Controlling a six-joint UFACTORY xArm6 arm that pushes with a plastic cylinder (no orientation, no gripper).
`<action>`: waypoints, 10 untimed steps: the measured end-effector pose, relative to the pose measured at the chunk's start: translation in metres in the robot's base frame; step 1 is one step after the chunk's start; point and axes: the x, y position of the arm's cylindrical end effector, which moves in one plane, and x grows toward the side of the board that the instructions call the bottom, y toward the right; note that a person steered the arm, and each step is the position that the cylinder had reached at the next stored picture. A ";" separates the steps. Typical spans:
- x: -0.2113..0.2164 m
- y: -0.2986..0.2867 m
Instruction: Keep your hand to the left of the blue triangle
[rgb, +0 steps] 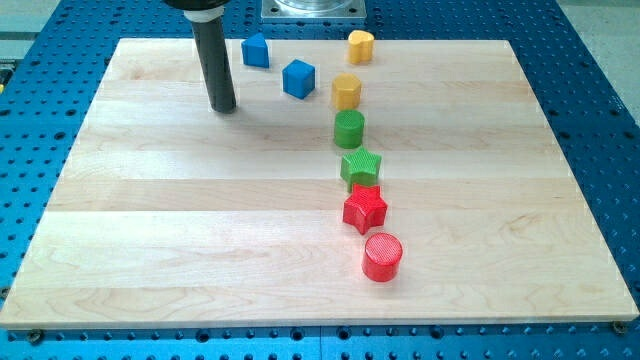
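Observation:
The blue triangle (256, 50) sits near the view's top edge of the wooden board (200, 230), left of centre. My tip (223, 108) rests on the board just left of and below the triangle, a short gap apart. A blue cube (298, 78) lies right of the triangle.
A line of blocks runs down the board right of centre: a yellow heart (360, 46), a yellow hexagon (346, 91), a green cylinder (349, 129), a green star (361, 167), a red star (365, 209), a red cylinder (382, 256). The arm's base (312, 10) stands at the top.

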 end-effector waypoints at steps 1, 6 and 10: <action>0.000 0.000; 0.005 -0.002; -0.088 -0.058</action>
